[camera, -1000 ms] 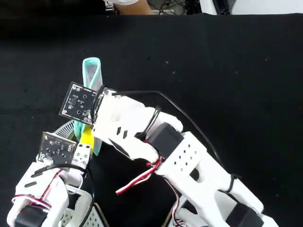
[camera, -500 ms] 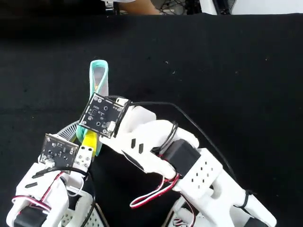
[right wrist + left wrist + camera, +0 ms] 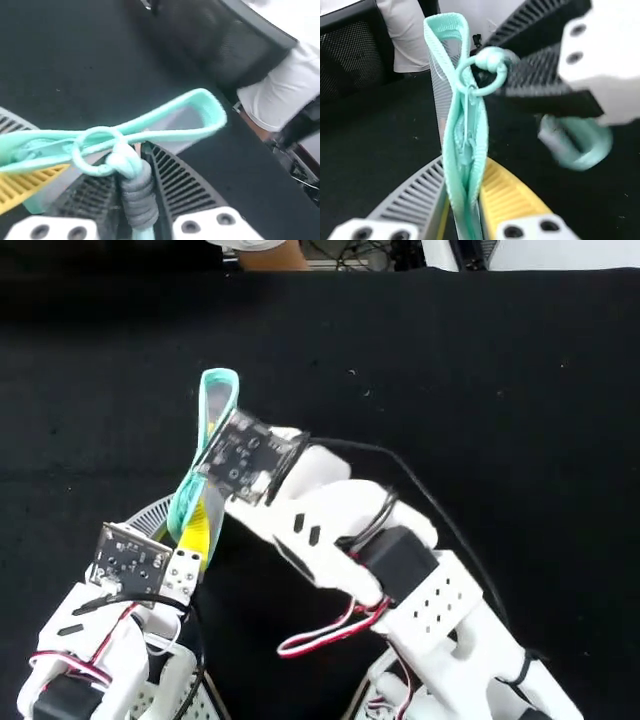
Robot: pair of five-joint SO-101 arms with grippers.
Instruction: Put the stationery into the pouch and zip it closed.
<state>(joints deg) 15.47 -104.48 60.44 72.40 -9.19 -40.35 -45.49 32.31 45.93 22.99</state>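
Swung right end effector away from left end effector, out toward loop end of pouch. Pinching zipper pull with right, clamping pouch edge upright between left's jaws. Light, limp fabric, slick cord, probably: keep seam taut, grip at the knot, pull straight along zip.

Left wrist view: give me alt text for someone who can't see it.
A mint pouch stands on edge, clamped between the grey and yellow fingers of the left hand. Near its top, the right hand pinches the zipper pull cord, over a black table.
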